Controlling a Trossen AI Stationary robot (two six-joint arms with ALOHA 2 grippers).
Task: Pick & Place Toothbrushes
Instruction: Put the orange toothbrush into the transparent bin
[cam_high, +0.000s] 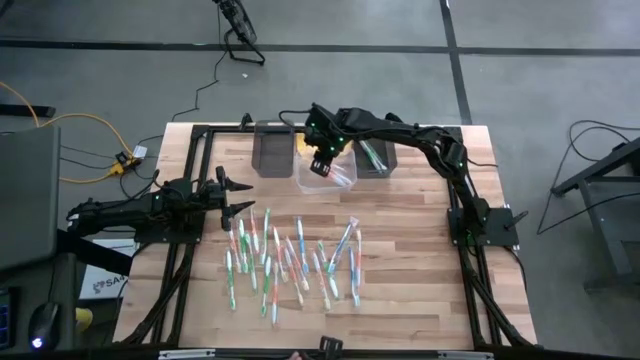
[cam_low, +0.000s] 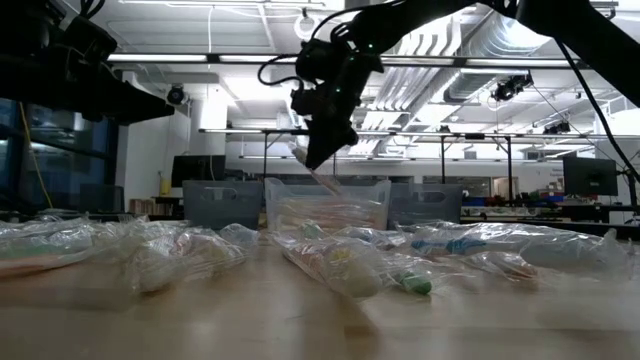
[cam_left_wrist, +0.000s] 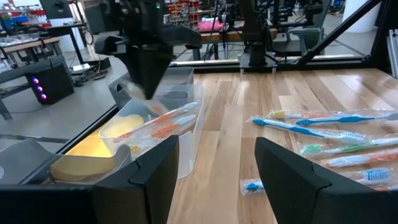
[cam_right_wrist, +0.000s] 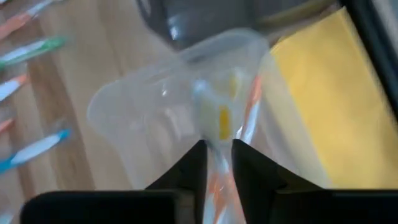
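Wrapped toothbrushes (cam_low: 350, 265) lie nearest the low camera, scattered across the wooden worktop (cam_high: 400, 290) in clear packets. Above the clear bin (cam_high: 325, 172) at the far edge hangs the right gripper (cam_high: 322, 166), its fingers (cam_right_wrist: 186, 171) set narrowly on either side of an orange-handled toothbrush (cam_right_wrist: 217, 180) in its wrapper, which points down into that bin. More orange brushes (cam_left_wrist: 165, 124) lie inside the bin already. Dark bins (cam_high: 270, 150) stand on both sides of it, the right one holding green brushes (cam_high: 373, 155). Left gripper (cam_high: 235, 197) waits half open over the worktop's left side.
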